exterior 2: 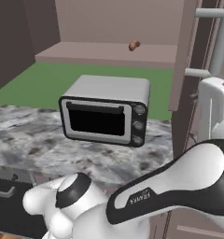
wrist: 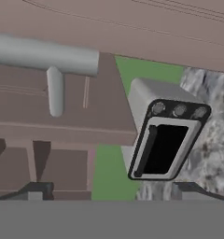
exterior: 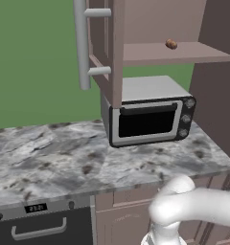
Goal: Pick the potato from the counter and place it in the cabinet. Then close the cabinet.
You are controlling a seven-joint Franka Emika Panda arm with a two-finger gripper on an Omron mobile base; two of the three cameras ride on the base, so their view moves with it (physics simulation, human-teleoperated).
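1. The gripper [wrist: 111,190] shows at the bottom of the hand view as two dark finger tips [wrist: 35,190] set far apart, spread wide with nothing between them.
2. Just ahead of the hand, rolled sideways in that view, lies the mauve-brown cabinet door [wrist: 62,100] with its grey bar handle [wrist: 44,53] close above the finger tips.
3. Beyond the door edge sits the silver toaster oven [wrist: 163,135], its black window and three knobs facing the hand.
4. In the right base view the white arm [exterior 2: 179,182] bends across the foreground, beside the open right cabinet door [exterior 2: 191,70].
5. The potato [exterior: 171,44] rests on the inner shelf [exterior: 184,53] of the cabinet [exterior: 150,28], above the toaster oven and apart from the gripper.
6. The counter [exterior: 64,153] under the oven is grey-white marbled stone; both cabinet doors stand open, the left one [exterior: 107,48] swung out over the counter.
7. A green wall [exterior: 35,62] lies behind the counter.
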